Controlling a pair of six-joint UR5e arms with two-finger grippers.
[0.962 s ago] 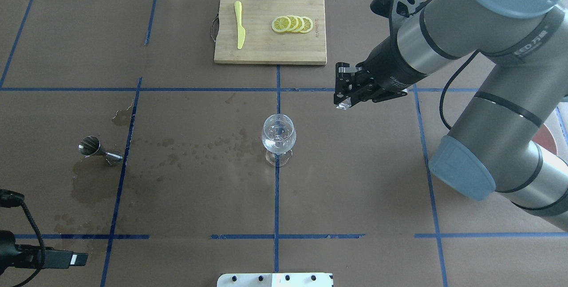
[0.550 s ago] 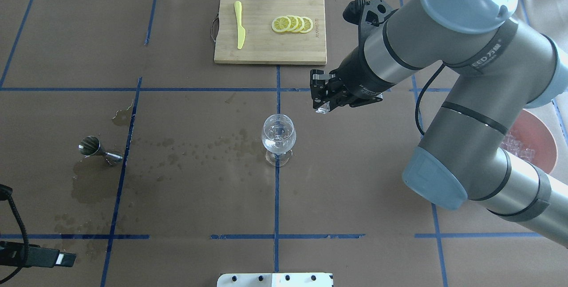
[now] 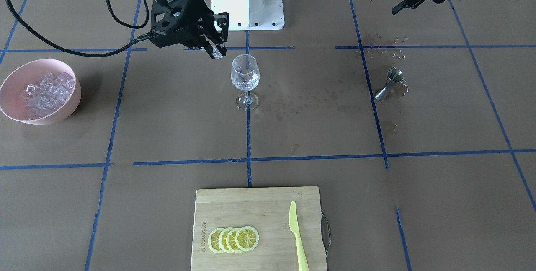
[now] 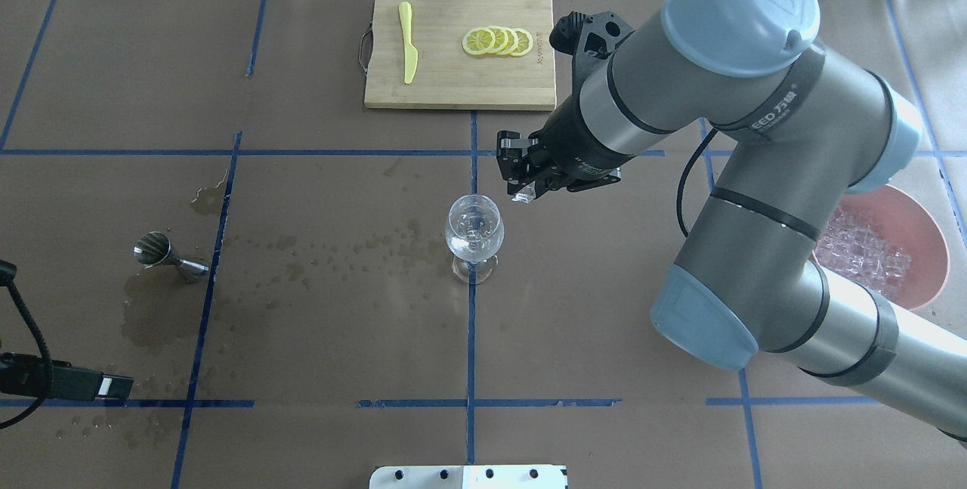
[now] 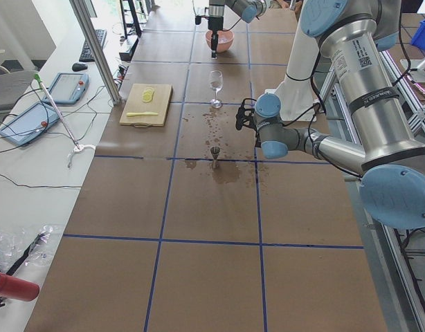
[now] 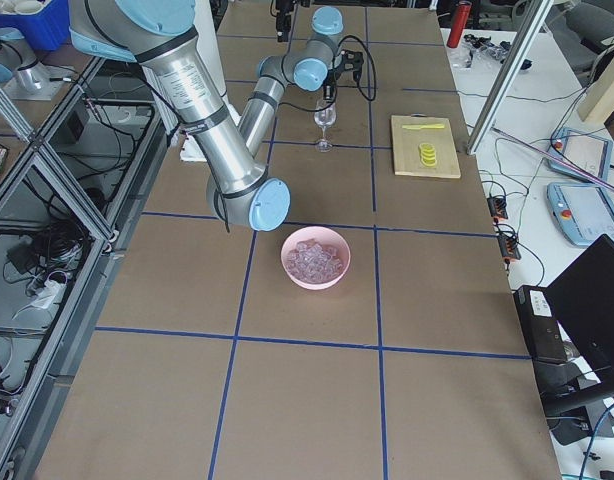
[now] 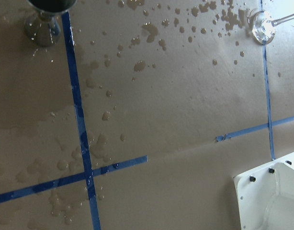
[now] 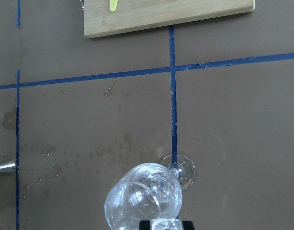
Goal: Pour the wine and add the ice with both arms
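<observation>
Ice step — right gripper [image 4: 520, 188] pinching one ice cube [image 4: 521, 197], just far-right of the wine glass [image 4: 474, 229] rim. Next, you centre it over the mouth, then release.

**Bright, even light with soft shadows**

Diffuse light from overhead fills the counter [image 4: 302, 323]. The wine glass [image 4: 474, 228] carries small glints and casts only a faint shadow. In the left wrist view, glare whitens the corner beside its foot.
</observation>
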